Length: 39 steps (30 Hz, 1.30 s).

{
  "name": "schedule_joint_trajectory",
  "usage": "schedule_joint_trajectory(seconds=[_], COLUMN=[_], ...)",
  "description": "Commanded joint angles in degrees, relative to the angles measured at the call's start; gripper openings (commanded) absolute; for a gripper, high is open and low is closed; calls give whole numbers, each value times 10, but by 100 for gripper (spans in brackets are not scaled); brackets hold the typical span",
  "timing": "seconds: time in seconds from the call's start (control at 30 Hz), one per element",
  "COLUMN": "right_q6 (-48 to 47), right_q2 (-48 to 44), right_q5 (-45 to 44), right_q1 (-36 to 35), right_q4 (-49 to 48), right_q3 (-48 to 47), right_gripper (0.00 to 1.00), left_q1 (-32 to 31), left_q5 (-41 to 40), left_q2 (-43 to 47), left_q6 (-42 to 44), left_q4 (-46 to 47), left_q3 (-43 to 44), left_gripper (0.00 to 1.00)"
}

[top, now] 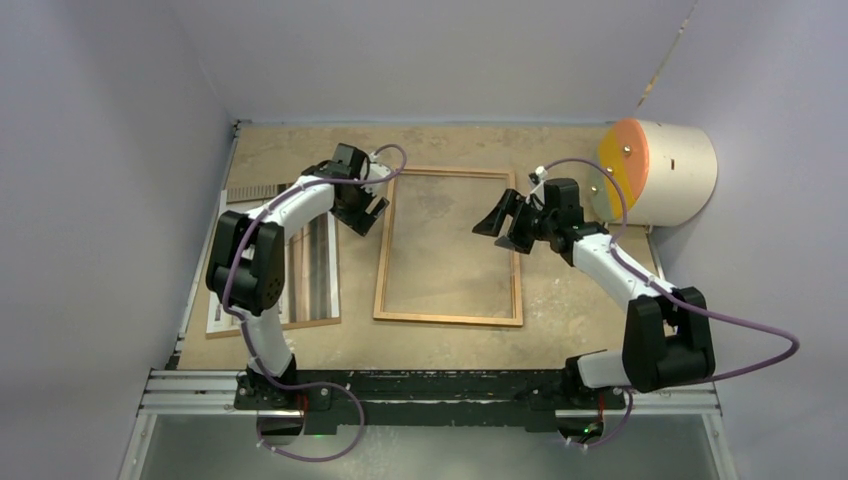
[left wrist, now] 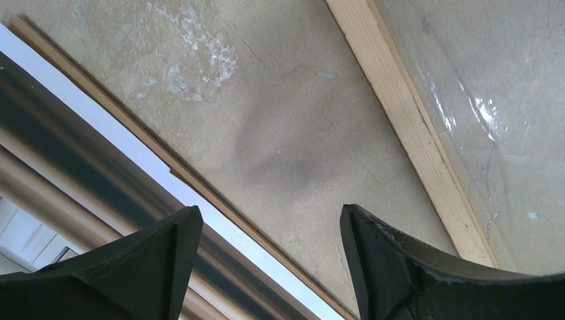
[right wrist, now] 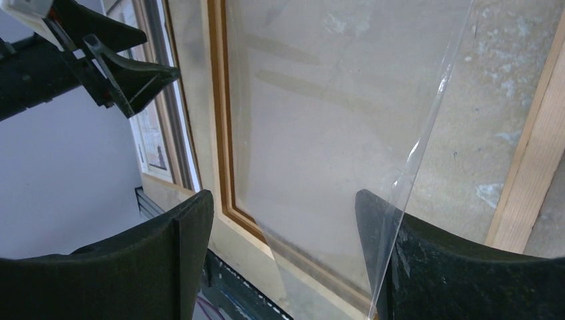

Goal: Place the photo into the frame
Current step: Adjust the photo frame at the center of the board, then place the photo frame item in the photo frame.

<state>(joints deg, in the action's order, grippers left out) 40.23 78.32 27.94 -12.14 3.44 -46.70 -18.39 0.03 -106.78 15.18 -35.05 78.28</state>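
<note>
While left pincer [top: 368, 212] and right pincer [top: 504, 230] both hang open, empty, only the right over frame [top: 449, 318], photo [top: 322, 270] lies flat left of frame. Risk: glass pane [right wrist: 320, 133] seems tilted beside right pincer; bump could slide or crack it.

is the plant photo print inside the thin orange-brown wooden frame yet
Out. The frame shows only bare table through it; the photo lies to its left.

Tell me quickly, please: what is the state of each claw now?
Left claw: open, holding nothing.
Right claw: open, gripping nothing; the clear pane has its edge beside one finger.
</note>
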Motion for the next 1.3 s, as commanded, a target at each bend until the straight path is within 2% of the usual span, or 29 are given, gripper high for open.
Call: schedule_joint_trajectory(seconds=[0.0,0.1,0.3,0.5,0.67,0.87,1.1,1.27], right_q6=[-38,-57,-73,-88,-117,-137,-148,-148], right_q2=[11,18,13,42,84,70,-14,5], right_q5=[36,21,22,-11,19,81,47,48], right_q1=[6,6,6,6,8,9,9,11], right_q4=[-22,-31,-105,-77,-39,-18,4,-6], right_q3=[-40,-48,-31,-85,-129,-124,-95,-116], right_gripper=[79,77,80,80,77,73,81,84], left_q1=[0,0,0,0,0,0,0,1], left_q5=[1,1,1,-14,-17,-20,-19,-16], left_q2=[27,26,26,36,39,39,40,41], left_q6=[12,13,18,25,28,31,32,32], left_q4=[10,11,8,12,16,19,26,26], left_q3=[-7,-8,-14,-28,-36,-35,-39,-37], left_gripper=[79,79,79,79,79,79,79,79])
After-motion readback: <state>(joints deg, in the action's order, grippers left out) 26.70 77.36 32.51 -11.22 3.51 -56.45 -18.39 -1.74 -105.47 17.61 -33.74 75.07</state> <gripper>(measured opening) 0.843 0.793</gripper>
